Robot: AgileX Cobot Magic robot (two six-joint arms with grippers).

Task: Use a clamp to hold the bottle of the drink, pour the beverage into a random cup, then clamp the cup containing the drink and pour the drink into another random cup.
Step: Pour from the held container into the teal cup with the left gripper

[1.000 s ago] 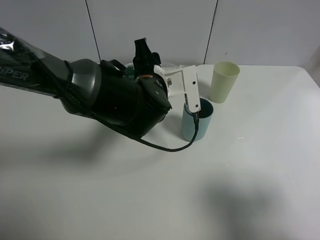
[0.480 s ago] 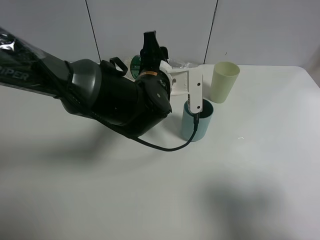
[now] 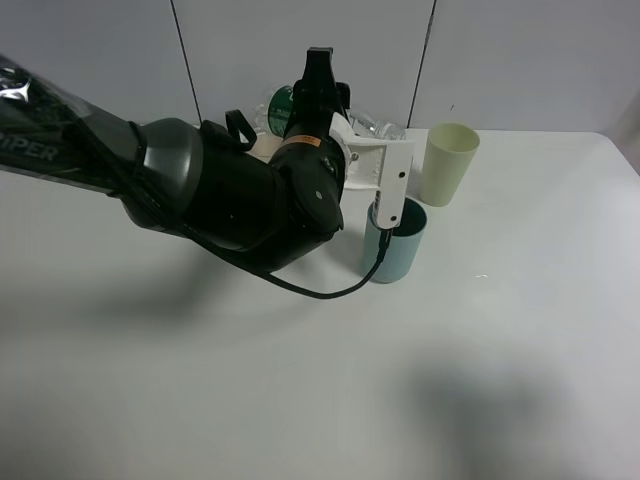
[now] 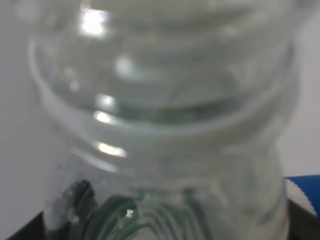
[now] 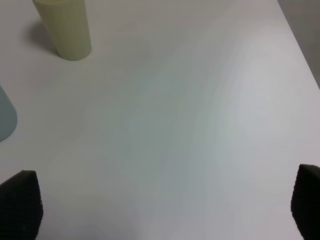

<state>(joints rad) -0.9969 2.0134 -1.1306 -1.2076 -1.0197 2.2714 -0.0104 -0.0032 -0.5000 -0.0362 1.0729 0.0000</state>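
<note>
Lying almost on its side, the bottle of the drink (image 3: 370, 126) is held off the table (image 3: 300, 400) by the left clamp (image 3: 330, 105). The jaws are pressed tight on its body, and its neck is turned toward the teal tumbler (image 3: 398, 248) below. No stream can be made out, so the first pour is judged under way at best, not finished. The right clamp (image 5: 162, 205) is seen spread wide and empty. The pale yellow-green cup (image 3: 447, 163) stands near. Clamping the tumbler and the second pour are yet to be done. The blue-banded cup (image 4: 305, 186) is perhaps glimpsed as a sliver past the bottle.
</note>
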